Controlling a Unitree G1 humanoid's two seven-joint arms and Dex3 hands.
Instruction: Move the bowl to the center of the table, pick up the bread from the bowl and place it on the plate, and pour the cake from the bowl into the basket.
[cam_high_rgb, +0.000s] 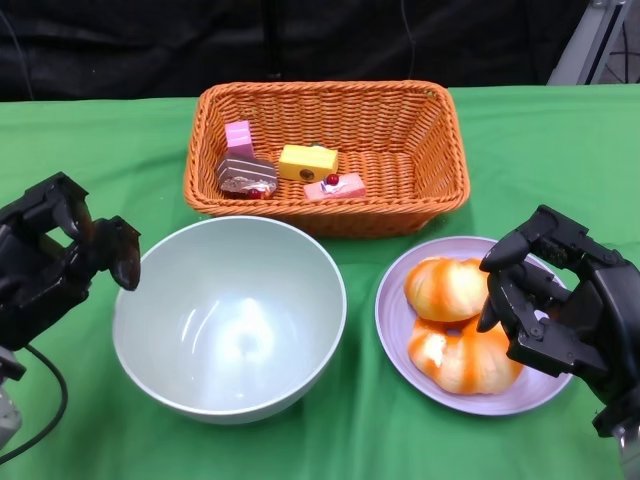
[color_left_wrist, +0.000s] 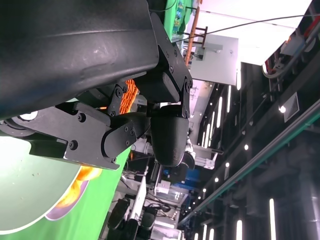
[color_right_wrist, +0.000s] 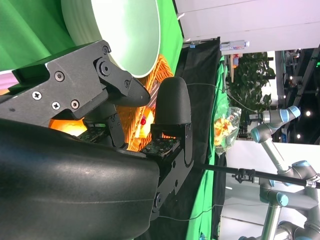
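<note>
Bright, even overhead light in the head view; soft white glare inside the bowl, faint shadows just under its rim on the green cloth. Sharp focus throughout. Dark backdrop beyond the bowl. Wrist views dim and shadowed up close, with blown-out ceiling strip lights far behind.

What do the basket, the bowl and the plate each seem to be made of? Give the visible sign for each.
Basket: woven wicker or a plastic imitation, orange-brown, matt; the interlaced strands show on walls and rim.
Bowl: probably glazed ceramic or hard plastic, pale grey-green; soft light reflections sit on its smooth inside.
Plate: likely the same kind of material, lilac, smooth with a slight sheen on the rim.
</note>
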